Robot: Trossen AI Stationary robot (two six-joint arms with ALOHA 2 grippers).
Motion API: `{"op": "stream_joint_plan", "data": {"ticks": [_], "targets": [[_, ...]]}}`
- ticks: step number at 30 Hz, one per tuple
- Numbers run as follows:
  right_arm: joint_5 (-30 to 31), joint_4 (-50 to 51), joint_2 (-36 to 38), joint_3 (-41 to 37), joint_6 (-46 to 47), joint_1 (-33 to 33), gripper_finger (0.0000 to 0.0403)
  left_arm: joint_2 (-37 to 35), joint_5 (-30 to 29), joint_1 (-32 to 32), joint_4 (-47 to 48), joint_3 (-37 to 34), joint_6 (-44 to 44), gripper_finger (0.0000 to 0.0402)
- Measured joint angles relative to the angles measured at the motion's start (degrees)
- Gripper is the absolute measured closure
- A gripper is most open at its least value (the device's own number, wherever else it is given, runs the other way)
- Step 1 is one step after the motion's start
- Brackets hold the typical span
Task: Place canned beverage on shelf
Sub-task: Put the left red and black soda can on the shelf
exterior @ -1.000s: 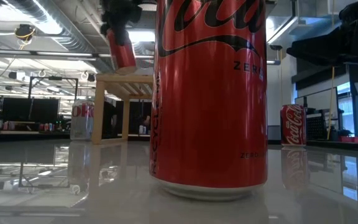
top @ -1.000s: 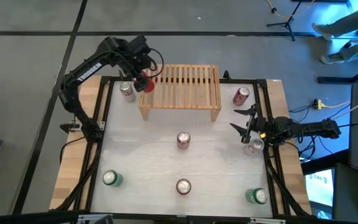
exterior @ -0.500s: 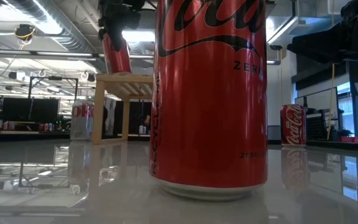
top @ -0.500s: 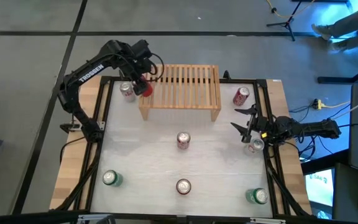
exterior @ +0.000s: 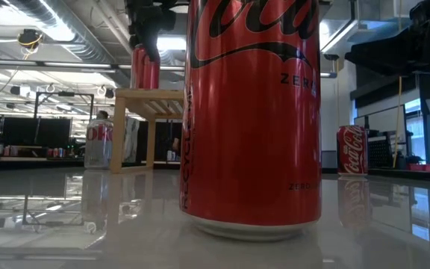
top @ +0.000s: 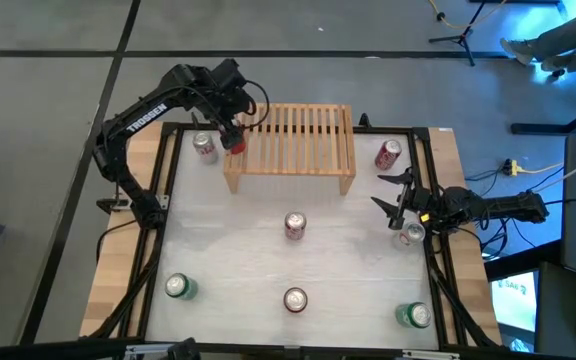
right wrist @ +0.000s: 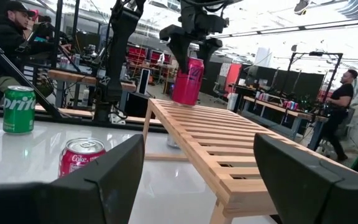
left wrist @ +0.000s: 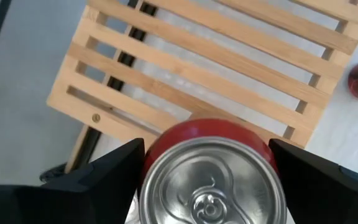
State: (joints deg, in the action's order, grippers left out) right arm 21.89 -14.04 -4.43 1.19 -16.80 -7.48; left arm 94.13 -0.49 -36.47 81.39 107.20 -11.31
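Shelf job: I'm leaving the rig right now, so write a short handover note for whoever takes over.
Left gripper: above the shelf's left end, fingers either side of the red can, which stands upright on the slats; whether they grip it cannot be told.
Right gripper: open, empty, waiting at the table's right edge beside a can.
Done: the red can is on the shelf.
Left: draw the left gripper away without tipping it. Seven more cans stand on the table, among them the one by the shelf's left leg.
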Motion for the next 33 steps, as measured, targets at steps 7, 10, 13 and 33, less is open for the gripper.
{"op": "stream_joint_plan", "data": {"ticks": [7,10,13,33], "targets": [[0.0,0.0,0.0,0.0,0.0,0.0,0.0104,0.0,-0.1,0.4,-0.2,0.0,-2.4,0.0073],[0.0,0.0,0.0,0.0,0.0,0.0,0.0104,0.0,-0.3,0.7,-0.2,0.0,-2.4,0.0073],[0.0,0.0,0.0,0.0,0.0,0.0,0.0104,0.0,-0.7,1.3,-0.2,0.0,-2.4,0.0073],[0.0,-1.2,0.0,0.1,-0.1,0.0,0.0104,0.0,-4.6,2.7,0.2,0.1,-1.7,0.0126]]}}
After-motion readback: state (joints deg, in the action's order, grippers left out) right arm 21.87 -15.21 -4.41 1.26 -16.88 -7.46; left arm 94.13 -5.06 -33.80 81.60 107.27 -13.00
